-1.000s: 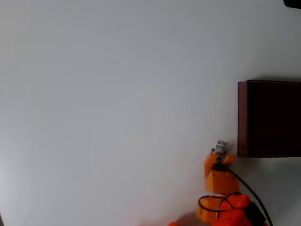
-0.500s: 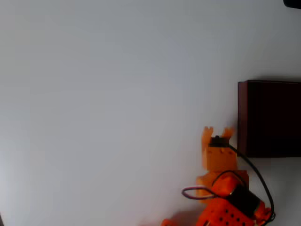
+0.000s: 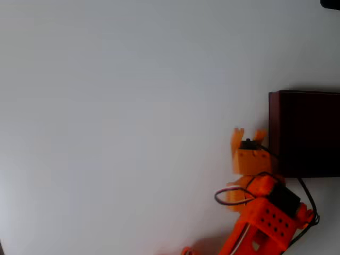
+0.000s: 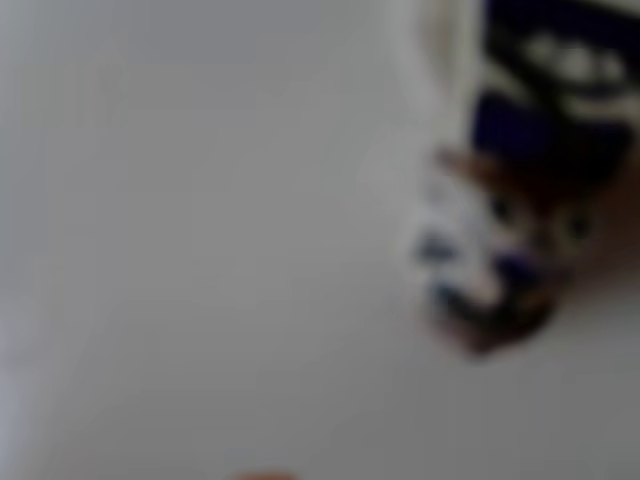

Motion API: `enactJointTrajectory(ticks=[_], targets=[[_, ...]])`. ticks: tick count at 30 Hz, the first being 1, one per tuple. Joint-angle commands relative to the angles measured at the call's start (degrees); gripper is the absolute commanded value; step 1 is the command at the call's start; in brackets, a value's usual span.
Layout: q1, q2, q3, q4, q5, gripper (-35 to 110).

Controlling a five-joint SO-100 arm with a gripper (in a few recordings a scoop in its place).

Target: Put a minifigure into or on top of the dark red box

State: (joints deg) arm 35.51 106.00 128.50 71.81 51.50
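Plain white desk (image 3: 133, 106) took up most of the overhead view, little else on it but the robot, a black object at the top right corner and the large rectangular dark red box (image 3: 304, 133) w/ near-black interior at the right edge. Orange two-finger tool (image 3: 247, 136) sat just beside the box's left wall, near its lower corner, finger tips pointing up-picture and standing a bit apart. No figure could be made out between them from above. Box lay to the right of the tool, so the coming move looked like a short shift right and over the wall. Arm body came in from the bottom edge, angled up-right toward the tool, black cable looping over it.

Wrist view was v. blurred. Small cream/white minifigure w/ dark grey parts (image 4: 470, 270) showed right of centre, close to the lens, over pale desk; dark shapes above it at top right, prob. the box, but couldn't tell. Whether the tool was clamped on the figure wasn't clear from either pic.
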Motion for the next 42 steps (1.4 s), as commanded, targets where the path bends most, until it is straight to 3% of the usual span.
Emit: enactJointTrajectory(ticks=[1, 24, 28, 33, 42], targets=[[-0.62, -0.62, -3.16, -0.53, 0.79, 23], [-2.20, -14.59, -10.81, -2.55, 1.58, 22], [-2.20, -16.44, -11.95, -2.02, 1.67, 18], [-2.02, -18.98, -14.15, -0.79, 0.97, 0], [-2.46, -18.63, -14.41, -0.26, 0.62, 0]])
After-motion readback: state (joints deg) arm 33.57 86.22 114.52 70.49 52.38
